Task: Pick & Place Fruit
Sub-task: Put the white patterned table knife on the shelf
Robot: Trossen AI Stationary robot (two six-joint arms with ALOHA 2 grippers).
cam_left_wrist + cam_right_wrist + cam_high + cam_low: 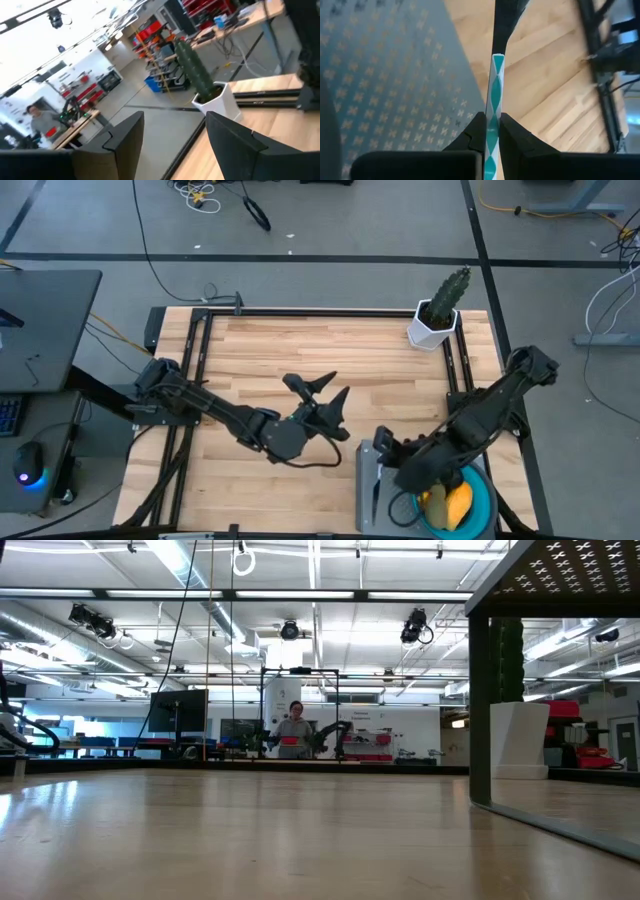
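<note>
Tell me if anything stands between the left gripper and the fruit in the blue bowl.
Yes, the right arm. It reaches across the bowl's far edge, partly covering the fruit. The right gripper is shut on a striped stick. The left gripper is open over mid-table.

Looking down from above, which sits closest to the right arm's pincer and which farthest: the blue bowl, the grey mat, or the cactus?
1. Grey mat: right beside the right pincer, table's near edge.
2. Blue bowl: near right corner.
3. Cactus: far right corner.
</note>
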